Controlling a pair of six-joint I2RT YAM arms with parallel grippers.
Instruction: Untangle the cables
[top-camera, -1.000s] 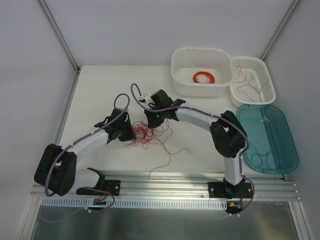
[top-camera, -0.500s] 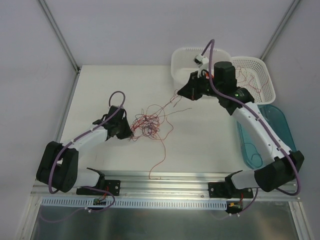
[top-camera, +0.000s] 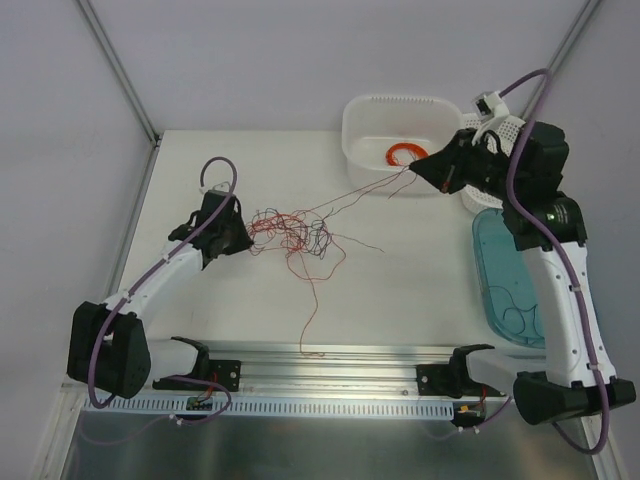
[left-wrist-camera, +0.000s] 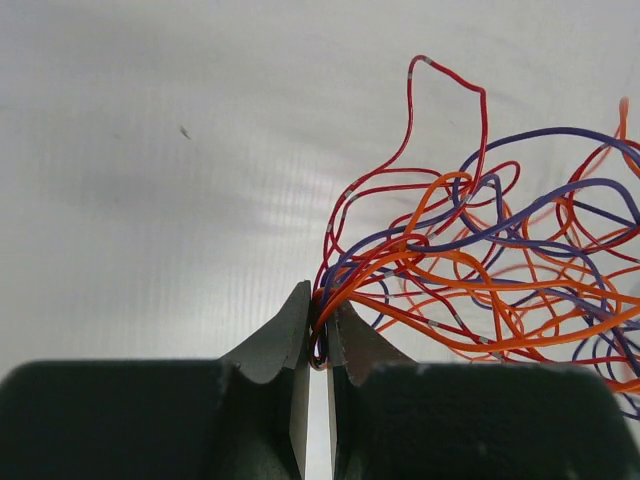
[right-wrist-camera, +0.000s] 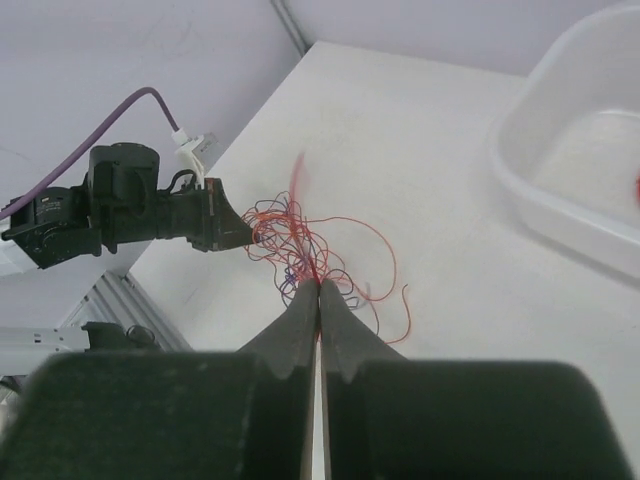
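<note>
The cables are a loose tangle of red, orange and dark thin wires spread over the middle of the white table, with one strand trailing toward the front edge. My left gripper is shut on several wires at the tangle's left side; in the left wrist view the cables fan out from its closed tips. My right gripper is raised near the white tub, shut on a red strand stretched taut from the tangle. In the right wrist view the strand runs from its tips down to the cables.
A white tub at the back holds a wound orange ring coil. A white mesh basket stands to its right, partly behind my right arm. A teal tray with a few wires lies at the right edge.
My right gripper has swung up and to the right, from the tangle to beside the tub, drawing a red strand out. The tangle has stretched and spread. My left gripper shifted slightly back.
</note>
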